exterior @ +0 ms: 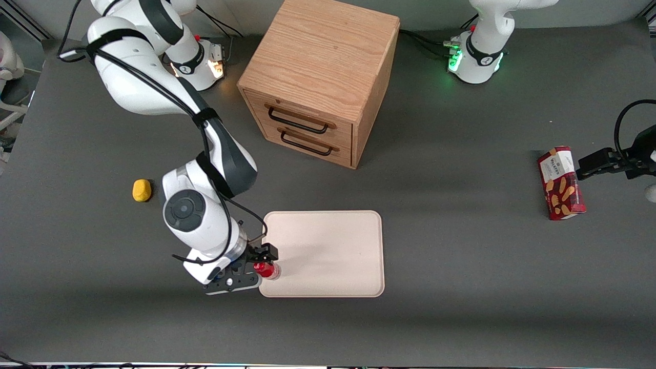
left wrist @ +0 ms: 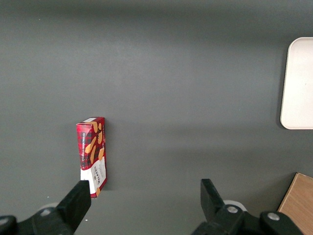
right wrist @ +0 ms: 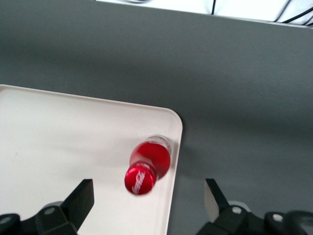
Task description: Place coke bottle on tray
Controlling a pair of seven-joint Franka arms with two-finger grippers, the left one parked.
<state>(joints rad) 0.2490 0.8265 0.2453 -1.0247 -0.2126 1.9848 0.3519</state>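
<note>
The coke bottle (exterior: 268,270), small and red with a red cap, stands upright on the pale cream-pink tray (exterior: 328,253), at the tray's corner nearest the front camera on the working arm's end. In the right wrist view the bottle (right wrist: 149,164) stands just inside the tray's rim (right wrist: 173,147), with its cap between the two fingers. My right gripper (exterior: 259,267) is open above the bottle, its fingers (right wrist: 80,198) spread wide on either side and not touching it. The tray's edge also shows in the left wrist view (left wrist: 298,83).
A wooden two-drawer cabinet (exterior: 320,77) stands farther from the front camera than the tray. A yellow object (exterior: 142,190) lies beside the working arm. A red snack box (exterior: 561,183) lies toward the parked arm's end of the table.
</note>
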